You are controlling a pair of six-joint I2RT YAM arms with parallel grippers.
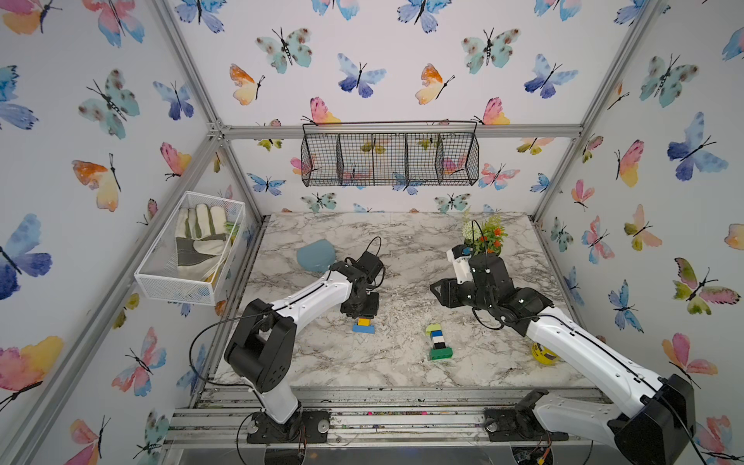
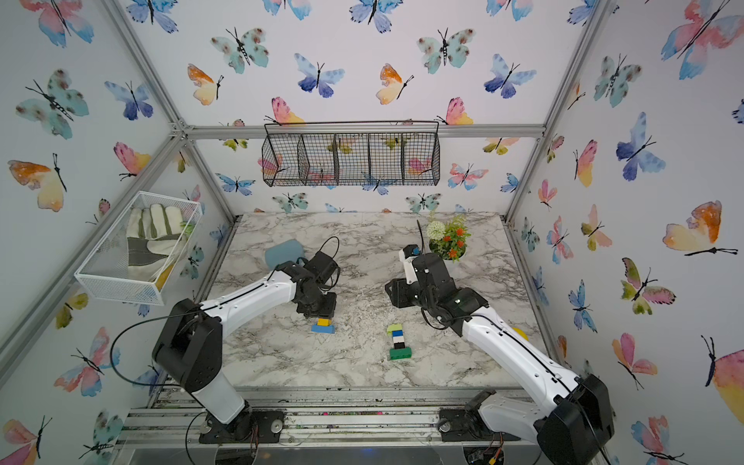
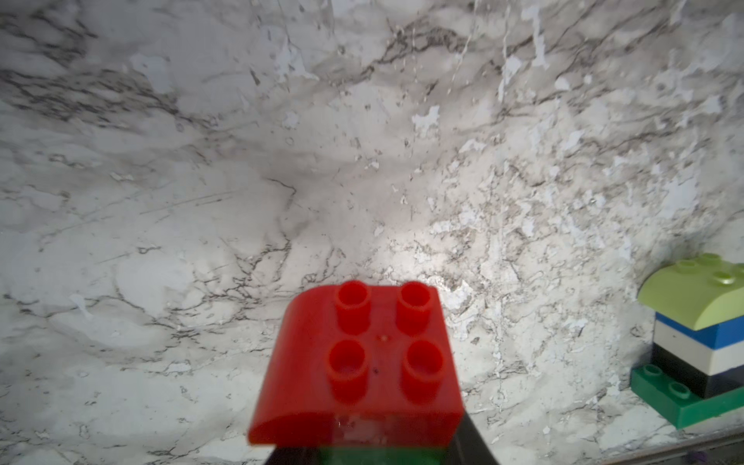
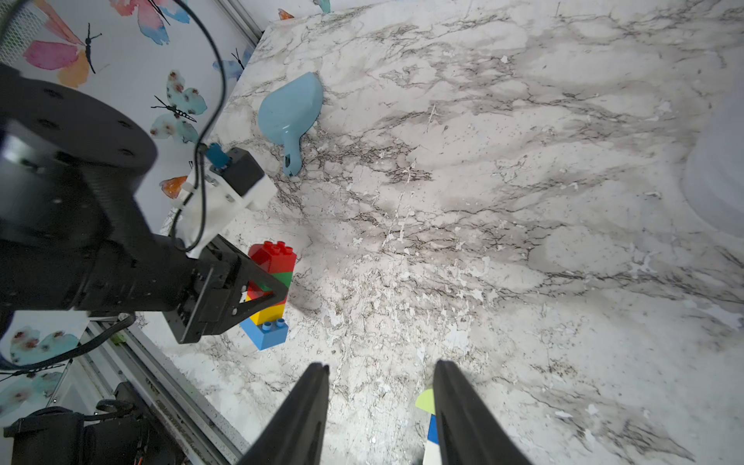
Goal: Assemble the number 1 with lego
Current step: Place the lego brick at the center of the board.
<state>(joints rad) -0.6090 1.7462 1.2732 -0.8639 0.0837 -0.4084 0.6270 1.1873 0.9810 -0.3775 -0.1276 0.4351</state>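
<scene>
Your left end effector [image 4: 269, 286] is clamped on the red-topped brick stack [image 4: 273, 255]; your right end effector [image 4: 381, 366], parted and empty, hangs nearer the lime-topped stack [image 1: 437, 342].

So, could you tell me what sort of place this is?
Likely a robot lab cell: an aluminium frame with butterfly wallpaper encloses a marble-look table, left arm and right arm mounted in front.

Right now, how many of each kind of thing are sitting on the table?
Lego towers: 2
Scoop: 1
Pot of flowers: 1
Yellow roll: 1
Total: 5
</scene>
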